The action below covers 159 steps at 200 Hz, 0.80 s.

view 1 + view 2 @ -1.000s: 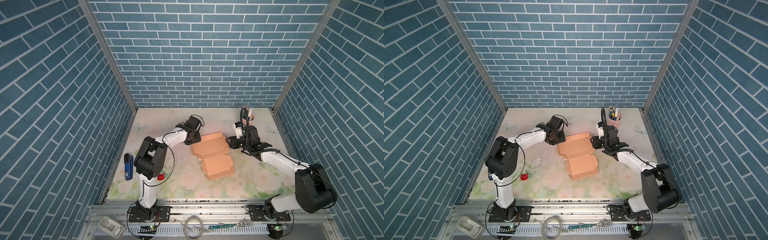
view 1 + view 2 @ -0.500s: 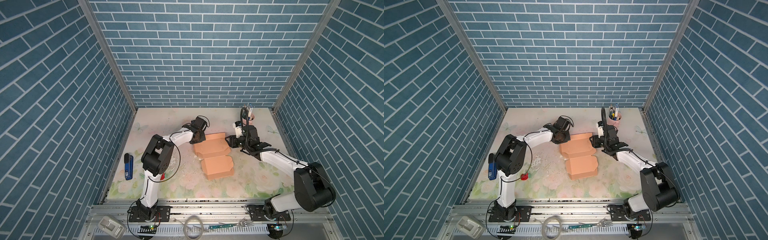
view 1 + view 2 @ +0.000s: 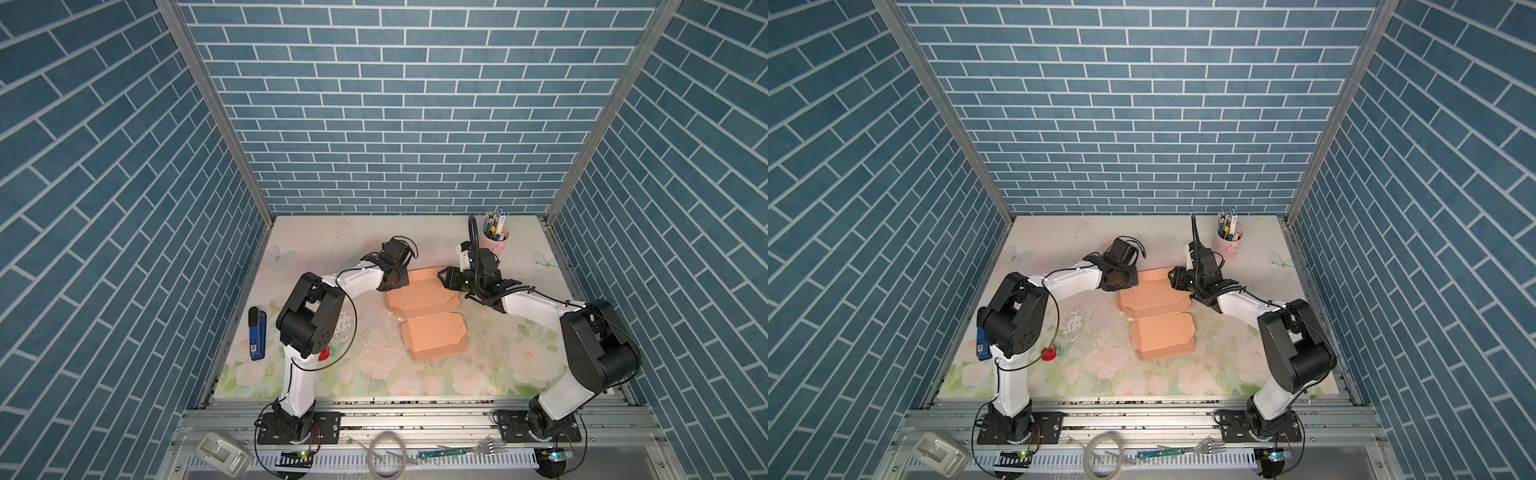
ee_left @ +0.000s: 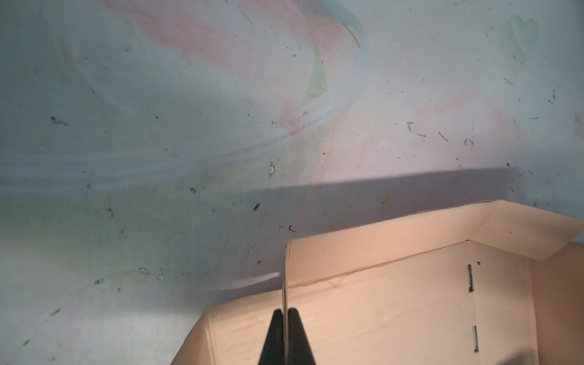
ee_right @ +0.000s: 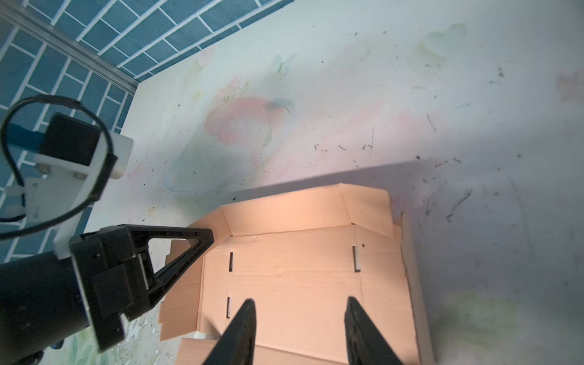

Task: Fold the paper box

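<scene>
Starting at the left in a top view, we see a blue stapler lying at 9 o'clock from the paper box, out by the side wall. A small red object sits at 8 o'clock from the box, partly behind the left arm; we cannot tell what it is.

The left gripper reaches in low to the box's 10 o'clock corner. In the left wrist view its jaws are pinched shut on the thin edge of an upright side flap, with the cardboard squeezed between the 2 black tips.

The paper box lies near the middle of the floral tabletop, peach-orange and made of 2 joined halves. The half toward 6 o'clock already has raised walls like a shallow tray. The half toward 12 o'clock is flatter, with its creased flaps partly lifted and narrow slots showing in its floor.

The right gripper comes in at the box's 1 o'clock corner. Its jaws stand apart over the far half's floor, gripping nothing; we cannot tell whether the tips touch the cardboard.

Farther toward 1 o'clock, near the back wall, a pink cup of pens stands upright, apart from the box.
</scene>
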Each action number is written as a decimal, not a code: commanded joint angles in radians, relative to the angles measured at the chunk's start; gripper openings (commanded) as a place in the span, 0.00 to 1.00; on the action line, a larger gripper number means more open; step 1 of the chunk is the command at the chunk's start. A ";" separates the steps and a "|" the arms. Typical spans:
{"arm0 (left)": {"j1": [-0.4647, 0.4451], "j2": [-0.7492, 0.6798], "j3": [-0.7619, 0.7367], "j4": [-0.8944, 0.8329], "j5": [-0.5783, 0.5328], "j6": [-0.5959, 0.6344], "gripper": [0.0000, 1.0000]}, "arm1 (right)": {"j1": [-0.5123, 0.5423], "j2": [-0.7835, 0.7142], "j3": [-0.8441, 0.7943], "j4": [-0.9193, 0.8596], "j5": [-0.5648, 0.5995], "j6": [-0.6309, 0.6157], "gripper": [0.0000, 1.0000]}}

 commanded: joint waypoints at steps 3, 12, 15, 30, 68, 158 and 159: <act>-0.005 -0.041 -0.022 0.008 -0.020 0.026 0.00 | 0.002 0.034 0.008 0.068 0.015 0.109 0.47; -0.006 -0.045 -0.025 0.009 -0.018 0.029 0.00 | 0.002 0.047 0.013 0.064 0.021 0.118 0.47; -0.006 -0.047 -0.025 0.009 -0.018 0.031 0.00 | 0.002 0.052 0.016 0.060 0.024 0.119 0.47; -0.008 -0.055 -0.031 0.012 -0.019 0.037 0.00 | -0.001 0.074 0.027 0.046 0.042 0.124 0.47; -0.012 -0.069 -0.042 0.011 -0.021 0.062 0.00 | -0.024 0.115 0.028 0.076 0.050 0.158 0.49; -0.045 -0.075 -0.040 -0.004 -0.043 0.120 0.00 | -0.063 0.221 0.090 0.175 0.042 0.110 0.52; -0.046 -0.075 -0.040 -0.004 -0.044 0.120 0.00 | -0.063 0.222 0.090 0.177 0.042 0.109 0.52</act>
